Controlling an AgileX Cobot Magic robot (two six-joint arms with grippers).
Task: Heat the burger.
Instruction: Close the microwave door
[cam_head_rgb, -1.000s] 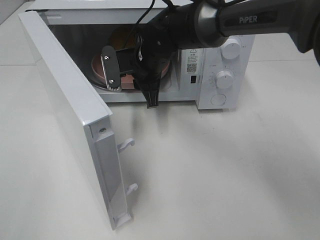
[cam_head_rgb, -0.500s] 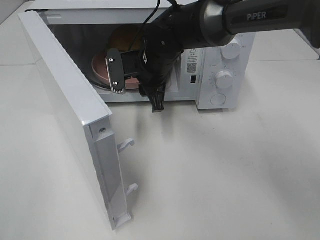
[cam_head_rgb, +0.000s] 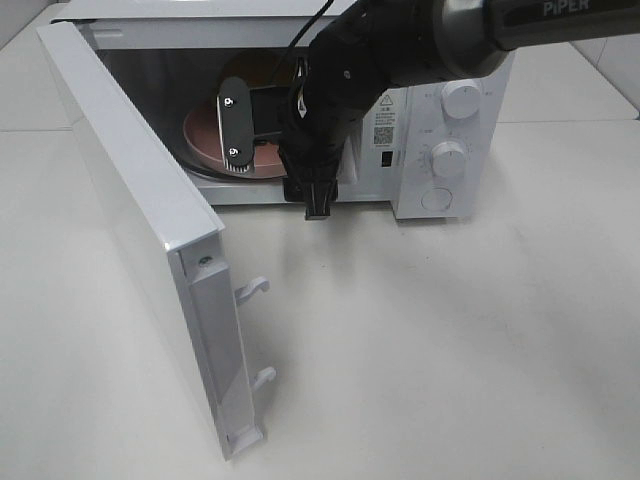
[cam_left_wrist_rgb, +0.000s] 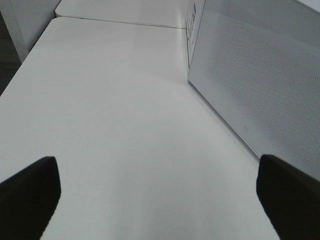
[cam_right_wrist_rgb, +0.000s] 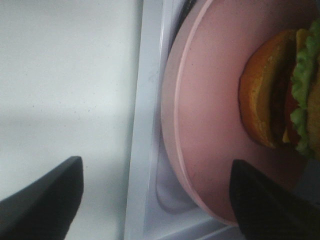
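The burger (cam_right_wrist_rgb: 280, 95), with its golden bun and green lettuce, lies on a round pink plate (cam_right_wrist_rgb: 210, 115) inside the open microwave (cam_head_rgb: 420, 205). From the exterior high view only the bun top of the burger (cam_head_rgb: 258, 72) and part of the plate (cam_head_rgb: 203, 135) show behind the arm. My right gripper (cam_right_wrist_rgb: 155, 200) is open at the oven mouth, its fingers wide apart on either side of the plate's rim and not pressing on it. That gripper (cam_head_rgb: 275, 165) blocks much of the cavity. Over bare table my left gripper (cam_left_wrist_rgb: 160, 195) is open and holds nothing.
The microwave door (cam_head_rgb: 140, 200) stands swung out to the left, its latch hooks (cam_head_rgb: 255, 288) pointing at the table's middle. Two knobs (cam_head_rgb: 455, 125) sit on the panel right of the cavity. The door's outer face (cam_left_wrist_rgb: 255, 85) is near the left gripper.
The right gripper's fingers are still spread wide, and the wrist has shifted slightly up and right. The plate with the burger stays inside the microwave.
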